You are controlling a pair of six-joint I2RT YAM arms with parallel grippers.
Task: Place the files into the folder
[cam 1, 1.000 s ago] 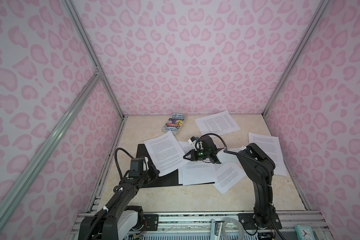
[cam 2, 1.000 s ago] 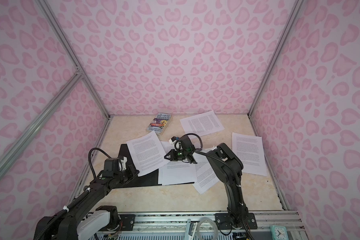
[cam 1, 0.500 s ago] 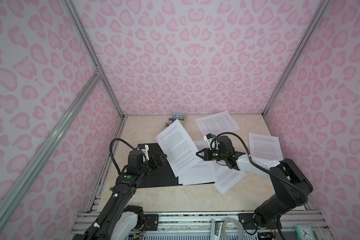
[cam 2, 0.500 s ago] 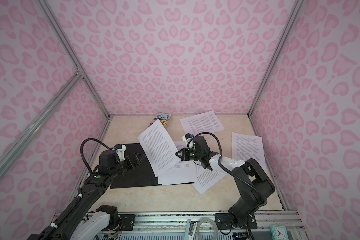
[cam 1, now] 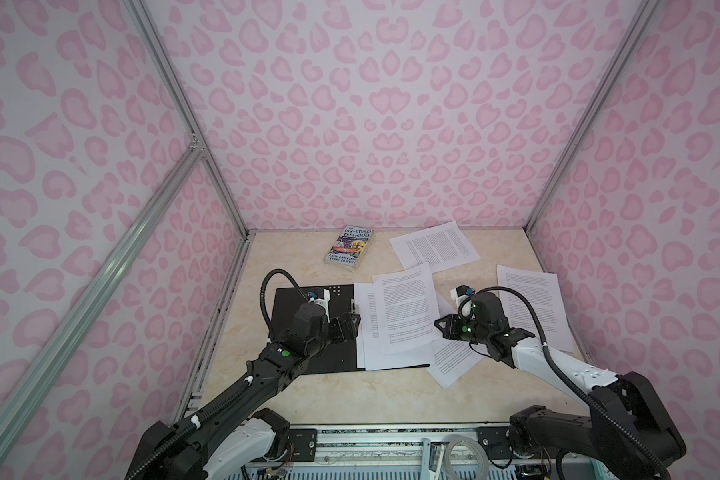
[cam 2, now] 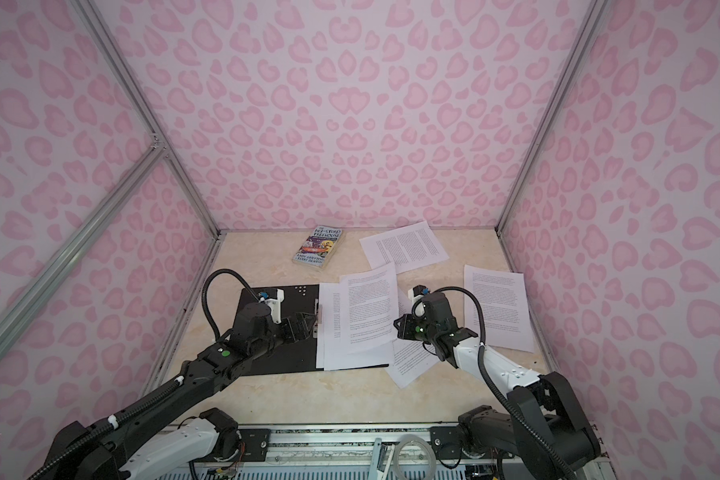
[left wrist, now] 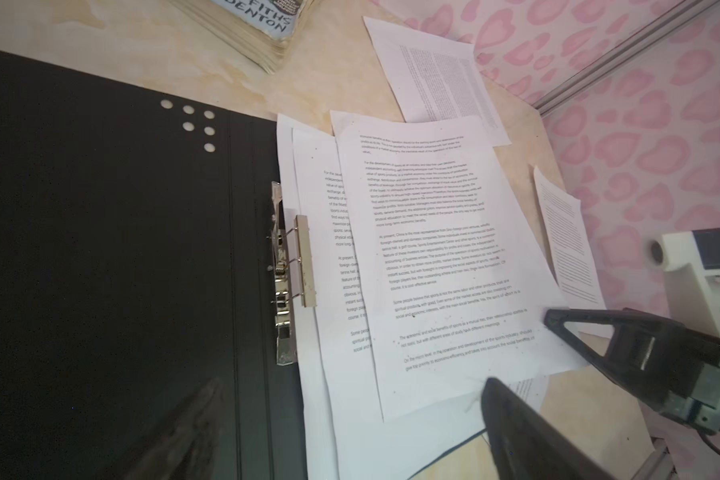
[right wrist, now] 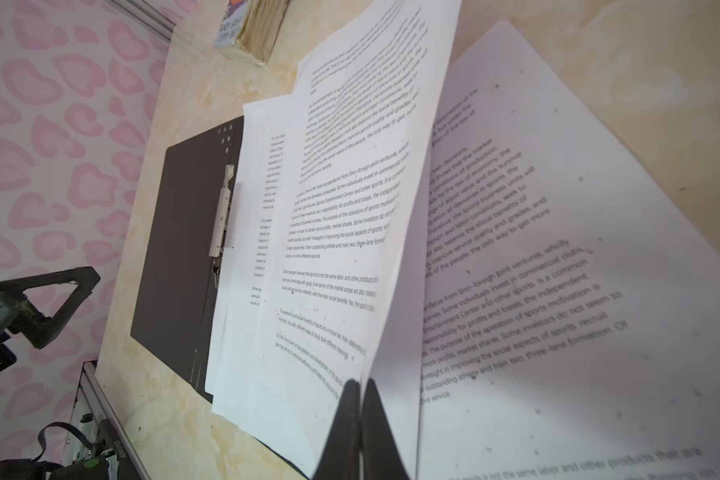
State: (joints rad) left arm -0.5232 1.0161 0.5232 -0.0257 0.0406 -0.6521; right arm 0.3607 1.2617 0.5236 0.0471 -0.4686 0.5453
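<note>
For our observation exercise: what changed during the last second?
The left end effector opened, releasing the white printed paper sheet. The right end effector, gripping its edge, pulled it rightward onto the stacked sheets in the open black folder. The colourful paperback book stayed.

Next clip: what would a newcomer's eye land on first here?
Loud pink leopard-print walls enclose the beige table. At centre, the right gripper pinches one white printed paper sheet, its edge raised over sheets on the open black folder. A colourful paperback book lies at the back.
</note>
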